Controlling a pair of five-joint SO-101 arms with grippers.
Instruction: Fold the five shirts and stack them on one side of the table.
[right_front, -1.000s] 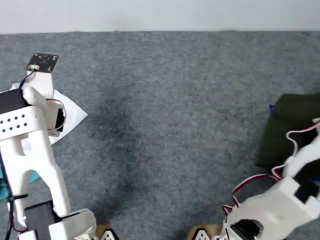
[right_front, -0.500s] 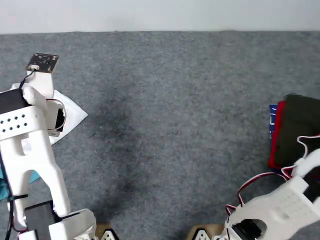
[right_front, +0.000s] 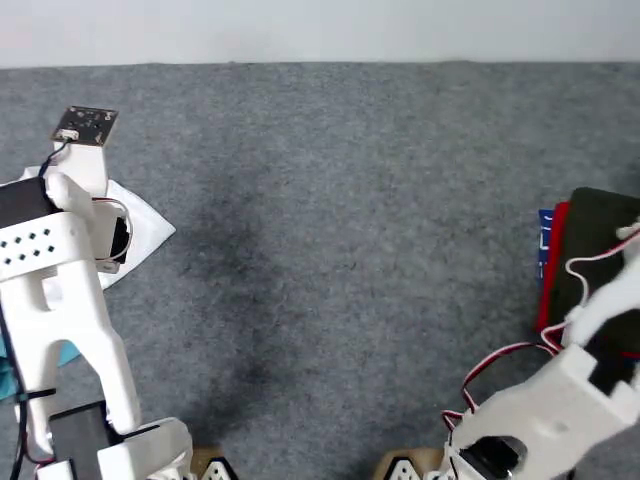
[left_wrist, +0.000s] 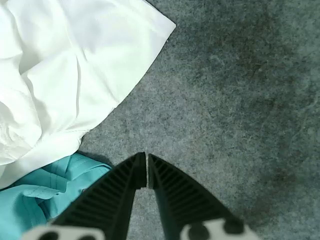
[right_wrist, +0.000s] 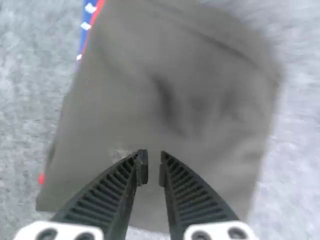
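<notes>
Far across the mat (right_front: 350, 250) from the stack (right_front: 590, 260), at the opposite edge, a white shirt (left_wrist: 65, 75) lies crumpled with a teal shirt (left_wrist: 35, 195) touching it. Neither is folded. The left claw (left_wrist: 147, 172) hangs beside them, clenched on nothing.

The stack itself holds a dark shirt (right_wrist: 170, 90) on top, with a red shirt (right_front: 552, 270) and a blue shirt (right_front: 545, 235) peeking out beneath. The right claw (right_wrist: 150, 170) sits just over the dark shirt, tips narrowly parted and gripping nothing.

Three of five look done (a judgement from the pile alone). The right claw should rise straight off the stack, so it does not drag the top layer askew. The left should open and pinch the white shirt by one edge. It should then draw the shirt toward the stack onto bare mat and spread it flat before any fold.

White marks run along the blue shirt's edge, but they are too small to read.
</notes>
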